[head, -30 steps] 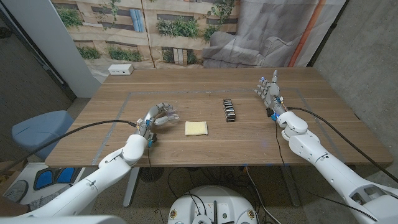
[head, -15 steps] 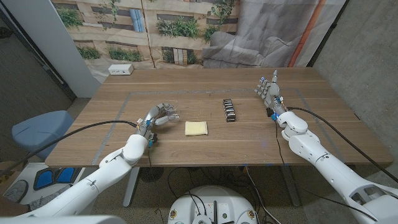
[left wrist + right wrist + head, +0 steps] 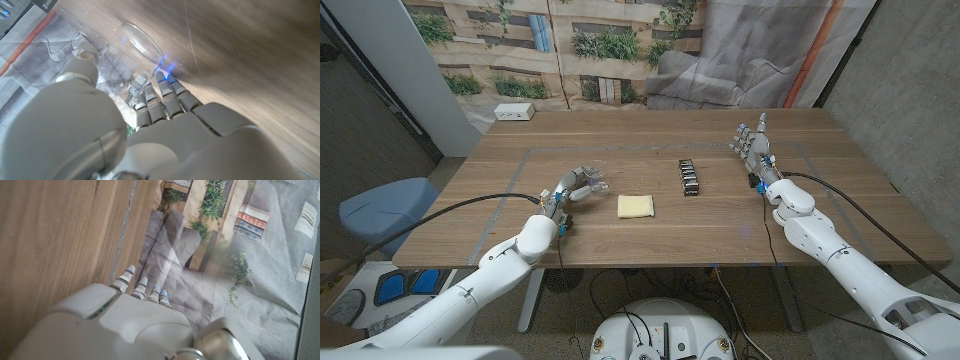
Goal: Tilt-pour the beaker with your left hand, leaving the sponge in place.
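Beaker (image 3: pixel 131 44), clear and upright, sits grasped in the left hand (image 3: pixel 576 186) above the table (image 3: pixel 650 230) near its left front area, just left of the yellow sponge (image 3: pixel 636 206). Right hand (image 3: pixel 752 146) stands released, fingers up, toward the right edge, beside a black block (image 3: pixel 689 177).

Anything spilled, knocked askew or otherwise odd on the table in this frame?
Nothing stands out. The left hand holds the clear beaker upright over the table; no spill is visible. The yellow sponge lies flat beside it, the black strip lies straight, and the right hand is apart.
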